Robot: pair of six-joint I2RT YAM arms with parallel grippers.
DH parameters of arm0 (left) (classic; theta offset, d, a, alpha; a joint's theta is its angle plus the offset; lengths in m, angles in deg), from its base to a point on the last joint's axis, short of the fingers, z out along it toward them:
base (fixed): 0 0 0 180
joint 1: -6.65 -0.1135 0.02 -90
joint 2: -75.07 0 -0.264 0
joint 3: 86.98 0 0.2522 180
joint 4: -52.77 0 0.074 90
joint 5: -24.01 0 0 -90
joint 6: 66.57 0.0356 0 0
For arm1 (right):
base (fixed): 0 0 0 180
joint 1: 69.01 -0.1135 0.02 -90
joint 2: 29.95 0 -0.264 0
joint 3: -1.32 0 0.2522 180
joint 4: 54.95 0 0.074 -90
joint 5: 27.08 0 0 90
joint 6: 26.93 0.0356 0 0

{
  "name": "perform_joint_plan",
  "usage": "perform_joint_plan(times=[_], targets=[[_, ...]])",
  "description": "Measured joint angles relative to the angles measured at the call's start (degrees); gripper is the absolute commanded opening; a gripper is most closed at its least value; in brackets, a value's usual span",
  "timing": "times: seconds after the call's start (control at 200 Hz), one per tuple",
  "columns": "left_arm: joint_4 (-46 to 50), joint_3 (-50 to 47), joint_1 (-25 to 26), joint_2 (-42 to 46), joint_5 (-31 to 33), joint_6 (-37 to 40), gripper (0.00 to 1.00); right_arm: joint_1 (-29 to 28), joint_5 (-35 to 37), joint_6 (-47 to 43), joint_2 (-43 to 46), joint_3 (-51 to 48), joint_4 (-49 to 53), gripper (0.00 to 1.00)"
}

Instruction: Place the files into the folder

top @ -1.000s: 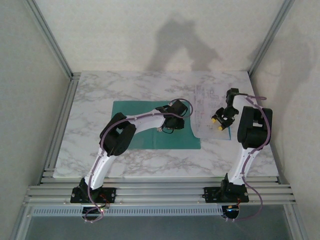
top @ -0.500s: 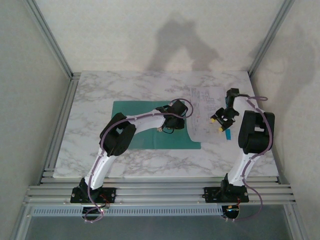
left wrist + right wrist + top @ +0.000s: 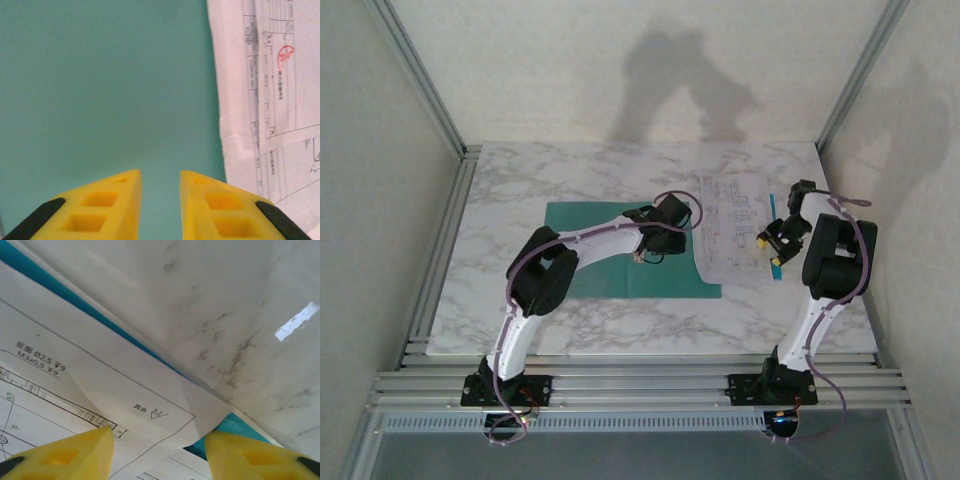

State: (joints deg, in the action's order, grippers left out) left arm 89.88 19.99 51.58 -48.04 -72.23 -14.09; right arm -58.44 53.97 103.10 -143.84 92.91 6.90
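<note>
Folder (image 3: 670, 280) is laid flat mid-tabletop (image 3: 520, 180); files (image 3: 730, 215) overlap its 3 o'clock edge. L jaws are held over folder, narrowly parted, nothing gripped. R jaws are spread wide w/ files' corner between, not clamped.

Folder (image 3: 680, 280) middle behind left arm (image 3: 605, 235) — sheet (image 3: 730, 225) print illegibly small.

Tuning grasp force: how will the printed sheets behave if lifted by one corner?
Probably floppy: the sheets show creases and a lifted corner. Likely very light. They may slide or fan apart on the glossy marble table.
</note>
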Motion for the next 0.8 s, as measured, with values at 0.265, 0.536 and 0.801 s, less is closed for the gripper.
perform_joint_plan(times=[0.265, 0.536, 0.801], targets=[[-0.7, -10.4, -4.2, 5.3, 1.0, -0.4, 0.26, -1.8, 0.4, -2.6, -1.4, 1.8, 2.5, 0.54], [-3.6, -18.6, -8.3, 9.9, 2.4, -1.0, 0.26, -9.7, 0.4, -3.2, -1.4, 1.8, 4.1, 0.54], [-7.9, -21.0, -8.4, 10.3, 2.4, -1.9, 0.26, -17.0, 0.2, -1.2, -1.5, 1.8, 4.4, 0.54]])
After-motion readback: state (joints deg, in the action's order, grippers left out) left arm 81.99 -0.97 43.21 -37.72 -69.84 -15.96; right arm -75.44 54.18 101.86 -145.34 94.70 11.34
